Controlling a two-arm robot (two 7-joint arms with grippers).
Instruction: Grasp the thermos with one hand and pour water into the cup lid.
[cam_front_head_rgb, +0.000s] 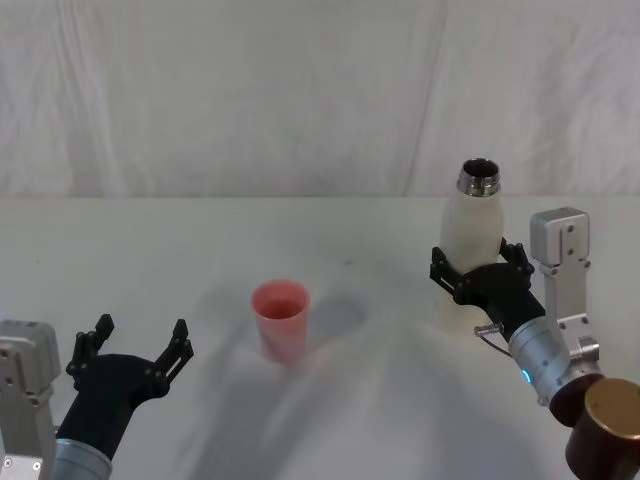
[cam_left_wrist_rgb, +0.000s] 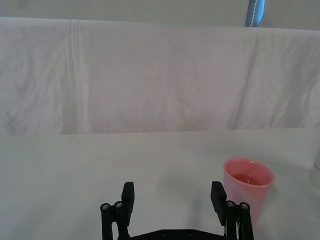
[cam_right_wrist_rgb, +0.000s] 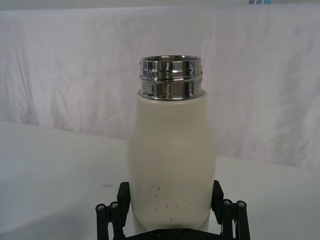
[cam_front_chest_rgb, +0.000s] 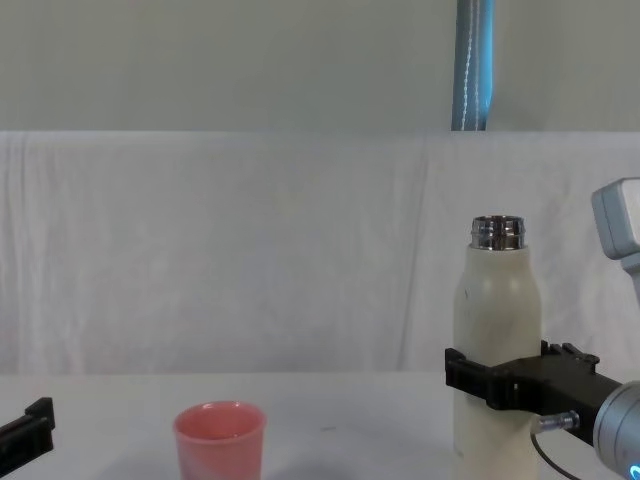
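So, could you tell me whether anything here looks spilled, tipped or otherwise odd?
Nothing stands out. The thermos stands upright with its cap off, the right gripper around its lower body. The cup stands upright to its left, with no spill visible on the table. The left gripper waits open, away from both.

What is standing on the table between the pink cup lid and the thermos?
Nothing: in the head view the white table is bare between the cup lid and the thermos, apart from the cup's shadow.
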